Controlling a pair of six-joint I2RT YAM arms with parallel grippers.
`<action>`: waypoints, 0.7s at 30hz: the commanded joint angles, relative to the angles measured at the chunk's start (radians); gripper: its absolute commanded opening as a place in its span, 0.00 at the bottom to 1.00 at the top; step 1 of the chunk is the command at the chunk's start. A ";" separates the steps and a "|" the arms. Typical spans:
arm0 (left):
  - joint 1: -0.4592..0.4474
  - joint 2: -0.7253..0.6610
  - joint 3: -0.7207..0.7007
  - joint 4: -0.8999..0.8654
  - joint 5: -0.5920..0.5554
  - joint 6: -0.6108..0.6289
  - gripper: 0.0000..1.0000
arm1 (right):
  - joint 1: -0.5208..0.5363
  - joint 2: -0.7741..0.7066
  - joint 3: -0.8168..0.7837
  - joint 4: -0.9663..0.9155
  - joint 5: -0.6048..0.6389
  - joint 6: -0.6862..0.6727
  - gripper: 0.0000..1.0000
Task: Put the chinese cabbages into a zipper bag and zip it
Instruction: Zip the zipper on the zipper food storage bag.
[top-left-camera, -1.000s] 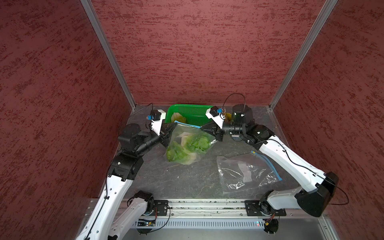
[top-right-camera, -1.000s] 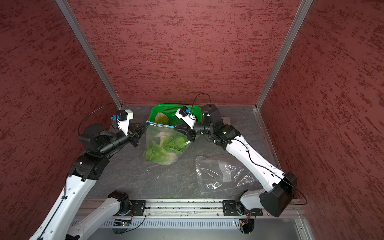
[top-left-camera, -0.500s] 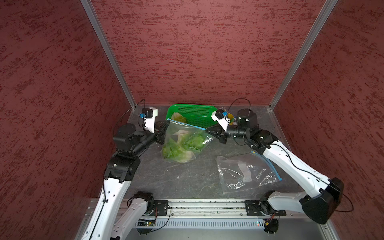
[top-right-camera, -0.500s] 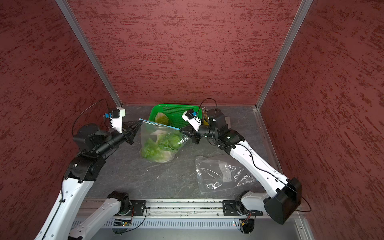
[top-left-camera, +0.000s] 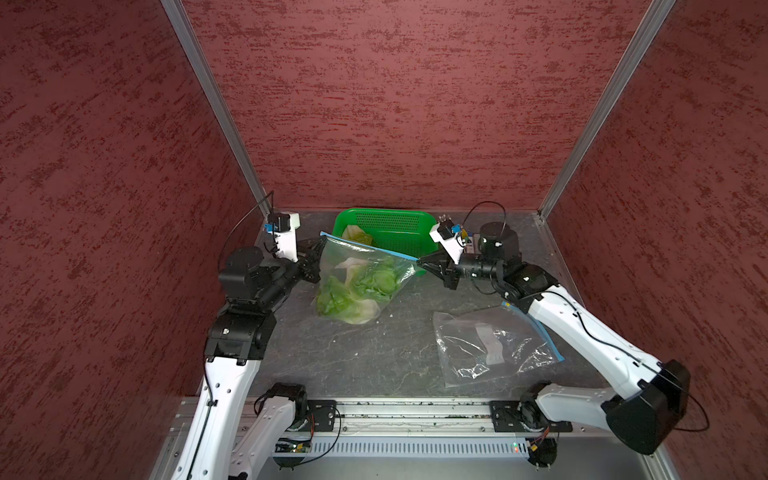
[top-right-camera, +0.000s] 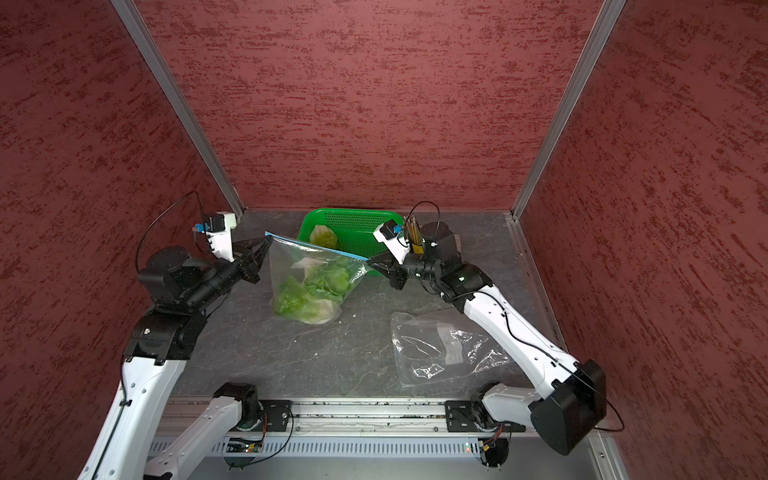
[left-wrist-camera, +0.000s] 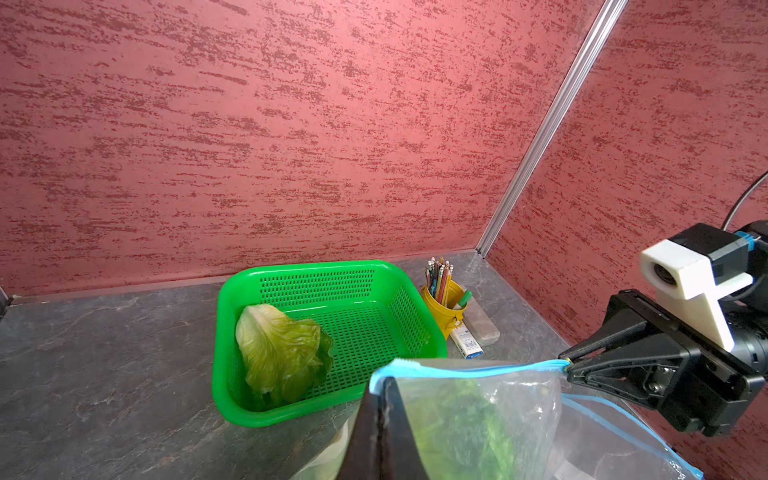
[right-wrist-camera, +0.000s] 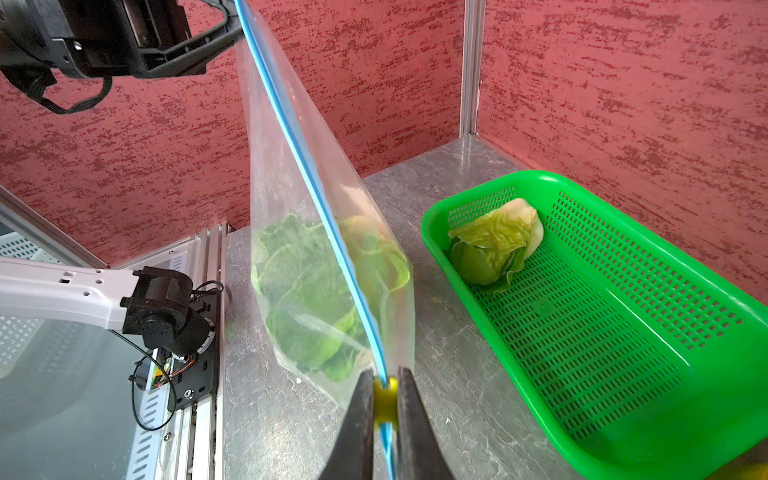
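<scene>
The clear zipper bag (top-left-camera: 361, 282) (top-right-camera: 311, 286) hangs between my two grippers, its bottom clear of the table. Its blue zipper strip (right-wrist-camera: 307, 174) is stretched straight. Two chinese cabbages (top-left-camera: 353, 291) (right-wrist-camera: 307, 299) lie inside. My left gripper (top-left-camera: 322, 245) (top-right-camera: 268, 240) (left-wrist-camera: 384, 386) is shut on the bag's left top corner. My right gripper (top-left-camera: 419, 261) (top-right-camera: 368, 260) (right-wrist-camera: 384, 390) is shut on the yellow slider (right-wrist-camera: 385, 401) at the strip's right end. One more chinese cabbage (top-left-camera: 357, 235) (left-wrist-camera: 282, 349) (right-wrist-camera: 494, 241) lies in the green basket (top-left-camera: 386, 212) (left-wrist-camera: 332, 270).
A second, empty zipper bag (top-left-camera: 490, 340) (top-right-camera: 444, 349) lies flat at the front right, beside the right arm. A yellow cup of pencils (left-wrist-camera: 444, 299) (top-right-camera: 413, 237) and a small box (left-wrist-camera: 465, 340) stand right of the basket. Red walls close in three sides.
The bag's top has gone from slack to stretched straight between the grippers. The left gripper has moved left with its corner. The right arm has shifted while holding the slider end.
</scene>
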 joint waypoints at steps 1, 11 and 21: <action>0.033 -0.015 0.044 0.062 -0.071 -0.027 0.00 | -0.026 -0.023 -0.018 -0.015 0.049 0.013 0.07; 0.054 -0.011 0.042 0.069 -0.047 -0.049 0.00 | -0.026 0.005 0.024 -0.015 0.035 0.012 0.09; 0.059 -0.011 0.033 0.135 0.061 -0.096 0.00 | -0.026 0.029 0.101 0.068 -0.012 0.092 0.39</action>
